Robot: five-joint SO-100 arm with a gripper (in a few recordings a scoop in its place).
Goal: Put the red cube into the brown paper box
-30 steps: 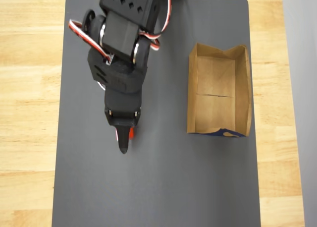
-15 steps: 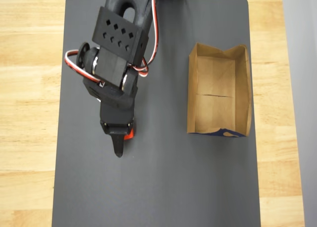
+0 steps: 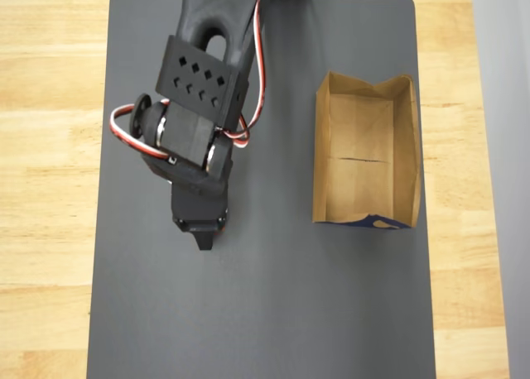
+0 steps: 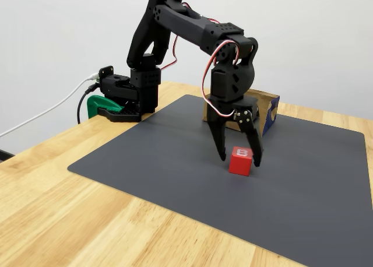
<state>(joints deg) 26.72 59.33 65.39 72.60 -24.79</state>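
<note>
Both views are bright and evenly lit, with soft, diffuse light. Only a faint shadow lies on the dark mat [image 4: 175, 162] beneath the tool [image 4: 239, 157]. The wooden surface [image 4: 70, 220] shows mild sheen. Focus is sharp, without blur.

A dark grey rectangular mat [image 4: 175, 162] lay on the light wooden bench [image 4: 70, 220]. In the fixed view, the small red cube with a white letter B [image 4: 240, 160] sat on the mat between the two spread jaws of the black two-finger gripper [image 4: 239, 157], which pointed down over it. The shallow tan kraft paper box [image 3: 367, 160] stood on the mat to the right of the gripper [image 3: 202, 240] in the overhead view, well apart from it. In the fixed view the box [image 4: 269, 106] lay behind the arm. The arm's base was clamped at the bench's far left edge.
</note>
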